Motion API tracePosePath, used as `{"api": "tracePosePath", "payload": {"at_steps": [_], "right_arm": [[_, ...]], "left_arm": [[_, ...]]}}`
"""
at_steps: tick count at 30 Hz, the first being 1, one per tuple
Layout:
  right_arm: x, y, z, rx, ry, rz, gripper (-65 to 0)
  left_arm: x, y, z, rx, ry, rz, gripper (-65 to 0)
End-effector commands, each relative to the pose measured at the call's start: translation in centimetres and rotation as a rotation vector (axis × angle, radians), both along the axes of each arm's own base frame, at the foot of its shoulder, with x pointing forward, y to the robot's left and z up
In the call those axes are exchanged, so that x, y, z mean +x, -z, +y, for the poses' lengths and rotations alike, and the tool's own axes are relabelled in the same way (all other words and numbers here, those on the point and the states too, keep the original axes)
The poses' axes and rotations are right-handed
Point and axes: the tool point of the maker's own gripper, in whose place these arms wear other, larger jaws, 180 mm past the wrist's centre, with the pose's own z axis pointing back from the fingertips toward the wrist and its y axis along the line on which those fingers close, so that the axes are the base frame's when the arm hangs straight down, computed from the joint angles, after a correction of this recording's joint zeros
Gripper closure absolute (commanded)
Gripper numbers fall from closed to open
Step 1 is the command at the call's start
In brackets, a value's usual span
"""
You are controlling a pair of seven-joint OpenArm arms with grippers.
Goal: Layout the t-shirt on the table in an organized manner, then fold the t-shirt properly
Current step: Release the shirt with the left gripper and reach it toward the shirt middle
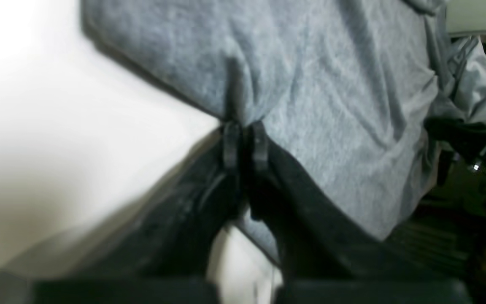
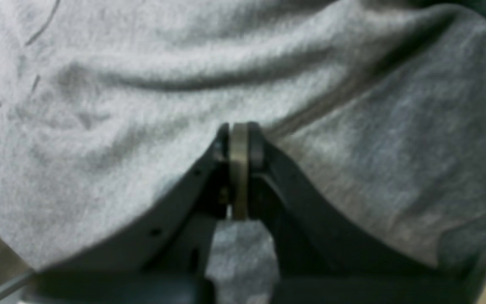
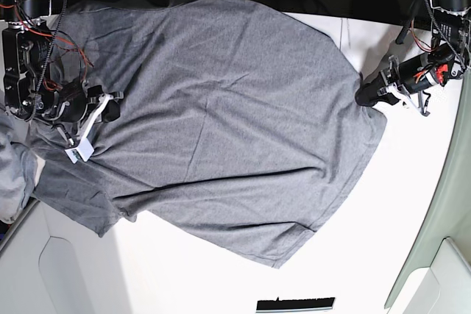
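The heather-grey t-shirt (image 3: 221, 123) lies spread and wrinkled across the white table (image 3: 383, 218), one corner reaching toward the front edge. My left gripper (image 3: 366, 97) is at the shirt's right edge. In the left wrist view this gripper (image 1: 245, 141) is shut, pinching a pucker of the shirt's hem (image 1: 331, 84) just above the table (image 1: 57, 126). My right gripper (image 3: 112, 106) is over the shirt's left part. Seen from the right wrist, that gripper (image 2: 238, 143) is shut with grey fabric (image 2: 141, 84) bunched around and below its fingers.
A paler bluish-grey cloth bundle (image 3: 11, 174) sits at the table's left edge. A thin dark seam (image 3: 342, 34) crosses the tabletop at the back right. A black strip (image 3: 294, 304) lies at the front edge. Bare white tabletop shows to the front and right.
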Motion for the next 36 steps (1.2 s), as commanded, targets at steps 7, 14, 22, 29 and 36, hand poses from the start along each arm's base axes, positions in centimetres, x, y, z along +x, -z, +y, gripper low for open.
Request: {"api": "tracePosePath", "payload": {"at_steps": [7,14,22,29,36], "right_arm": [[1.3,-1.4,-0.3,0.009,0.005,-0.052,0.0],[1.4,-1.4,-0.2,0.010,0.004,-0.053,0.0],[1.4,-1.4,-0.1,0.013,0.005,-0.053,0.0],[1.4,-1.4,0.1,0.024,0.006,-0.054,0.0],[1.7,-1.6,0.2,0.032,0.011,-0.072,0.0]], "left_arm": [[5.5,-8.5,-0.3,0.170,0.118,-0.299,0.0],[5.8,-10.6,-7.0,0.261,0.368,-0.408,0.0],[5.6,-8.3,-20.9,0.374,0.722,-0.496,0.0],[3.8,-7.2,-27.7,0.464,0.914,-0.540,-21.9],[2.2,-6.4,-28.9,0.451,0.967,-0.527,-33.6]]}}
